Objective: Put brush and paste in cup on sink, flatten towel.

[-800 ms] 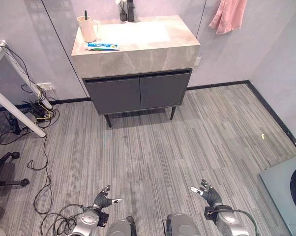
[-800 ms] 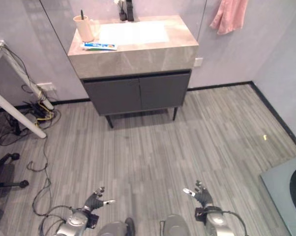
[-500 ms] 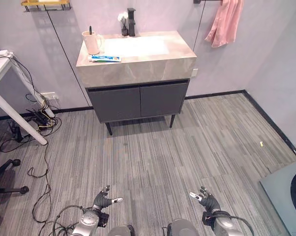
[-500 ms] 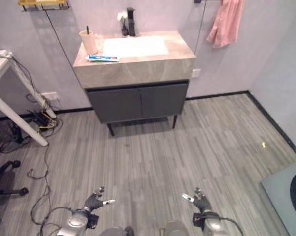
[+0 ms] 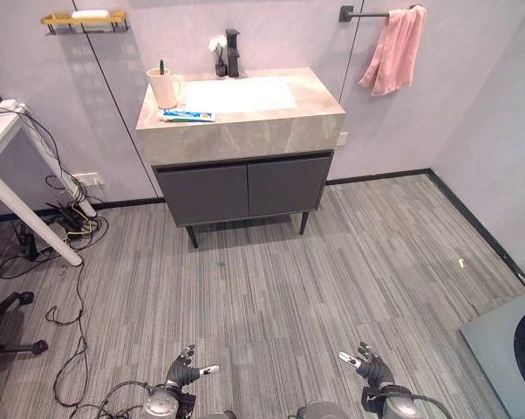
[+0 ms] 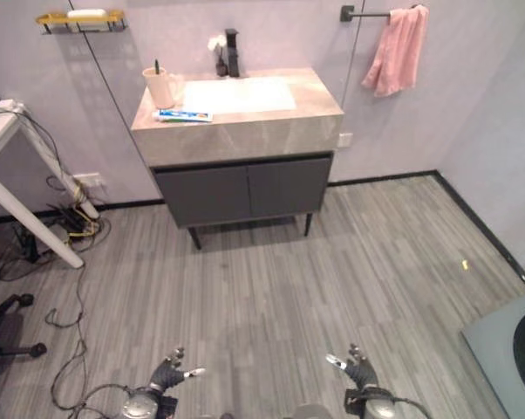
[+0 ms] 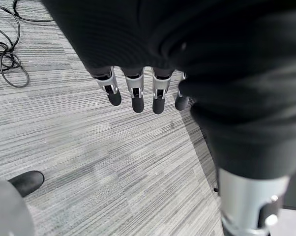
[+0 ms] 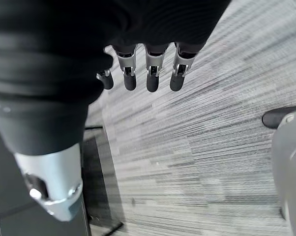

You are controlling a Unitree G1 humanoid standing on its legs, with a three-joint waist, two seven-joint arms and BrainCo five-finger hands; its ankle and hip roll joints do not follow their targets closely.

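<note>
Clearly both hands are idle: the left hand point(image 5: 183, 374) and right hand point(image 5: 370, 367) hang low at the near edge of the view, fingers point(image 7: 134, 94) straight and relaxed, holding nothing. The work is all at the far wall. The cup point(image 5: 162, 87) stands on the far left corner of the vanity top point(image 5: 271, 118), with a dark stick rising out of it that I judge to be the brush point(image 5: 161, 66), though it is too small to be sure. The paste point(image 5: 188, 114) lies flat just near of the cup, close to the top's front left edge. The pink towel point(image 5: 392, 50) hangs bunched from a bar point(image 5: 365, 13) on the wall, to the right of the vanity.

Risks, as I judge them: the paste sits near the front edge, so a clumsy reach could sweep it to the floor point(image 5: 271, 288). The cup is tall and light, and pushing the paste in off-centre could tip it into the basin point(image 5: 236, 93). Tugging the towel sideways could pull it off the bar's open end.

Open floor lies between the robot and the vanity. Cables point(image 5: 66, 209) and a white table leg point(image 5: 27, 214) crowd the left, and a grey platform point(image 5: 507, 336) sits at the near right, so the middle line is safest.
</note>
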